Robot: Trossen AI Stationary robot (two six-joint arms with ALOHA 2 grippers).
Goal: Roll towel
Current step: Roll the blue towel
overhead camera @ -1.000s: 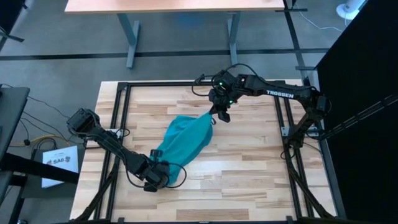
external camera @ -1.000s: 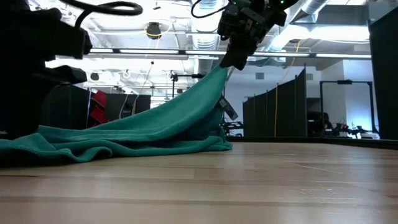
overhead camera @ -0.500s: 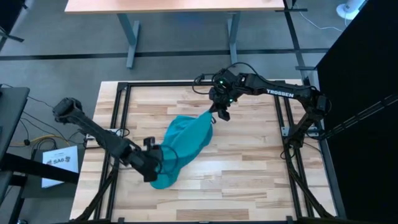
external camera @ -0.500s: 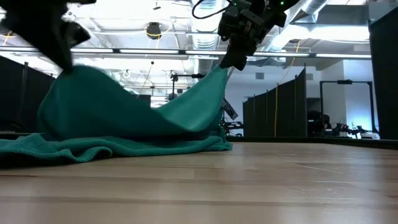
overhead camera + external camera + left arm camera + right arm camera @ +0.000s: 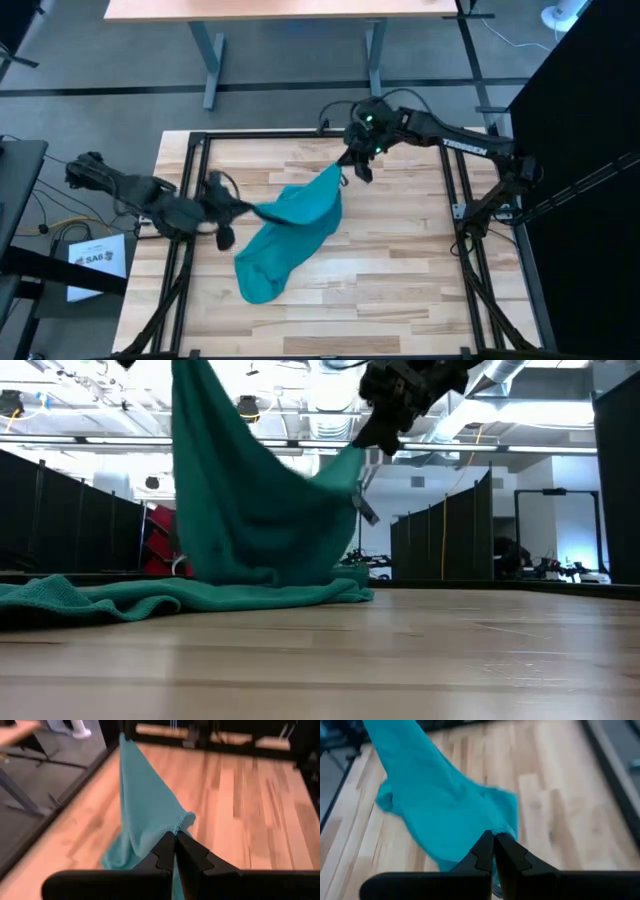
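The teal towel (image 5: 290, 225) hangs between my two grippers, both of them shut on it. Near the table's far edge, my right gripper (image 5: 355, 168) holds one end up. My left gripper (image 5: 232, 208) keeps another end high over the table's left side. In the low view the cloth (image 5: 250, 490) drapes down from both raised ends. Its sagging middle and a crumpled part (image 5: 150, 598) lie on the wooden table (image 5: 400, 260). My left gripper pinches a hemmed edge of the towel (image 5: 176, 826) between its two shut fingers. The cloth drops away from the fingers, slack, and its lower part rests on the table. My right gripper pinches an edge of the towel (image 5: 496, 827) at its far end between its two shut fingers, coming from above. The cloth hangs below the fingers and slopes down toward the table.
A black metal frame (image 5: 190, 150) runs around the tabletop. Bare wood lies to the right of the towel and along the near edge. A second table (image 5: 290, 10) stands beyond the far edge, and cables and a paper sheet (image 5: 95, 262) lie off the left side.
My left gripper has gone up and toward the far-left of the table, staying shut on the towel. The end it holds has been lifted from low near the front edge to high above the table. The towel's crumpled lower part has stayed on the wood.
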